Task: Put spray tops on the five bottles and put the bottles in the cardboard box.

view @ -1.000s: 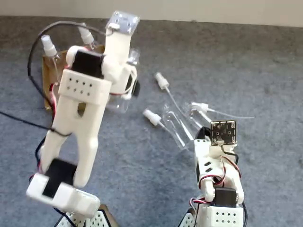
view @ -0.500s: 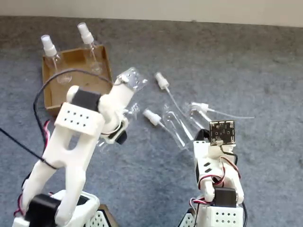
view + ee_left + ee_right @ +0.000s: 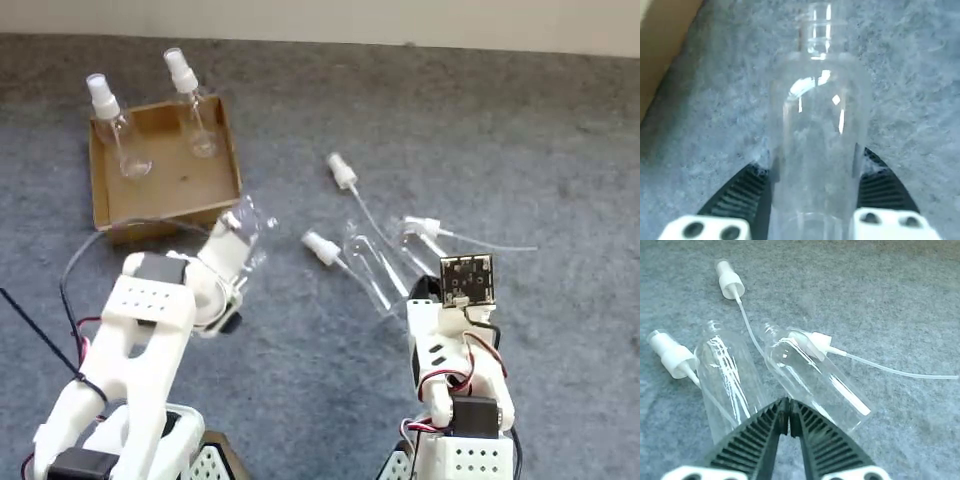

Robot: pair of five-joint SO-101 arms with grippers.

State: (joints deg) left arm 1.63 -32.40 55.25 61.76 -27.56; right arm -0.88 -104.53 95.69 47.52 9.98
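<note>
My left gripper is shut on a clear bottle with a bare, topless neck, held low over the carpet just in front of the cardboard box. From above, that bottle points to the far right, past the box's near right corner. Two bottles with spray tops stand in the box. My right gripper is shut and empty, just short of two clear bottles lying on the carpet. Three loose spray tops lie around them.
Grey carpet covers the whole work area. The right arm sits at the near right. From above, the loose tops and lying bottles cluster in the middle, with long thin dip tubes trailing right.
The left arm has drawn back from over the box toward the near side and lowered, carrying the clear bottle with it. The right arm has stayed still.
</note>
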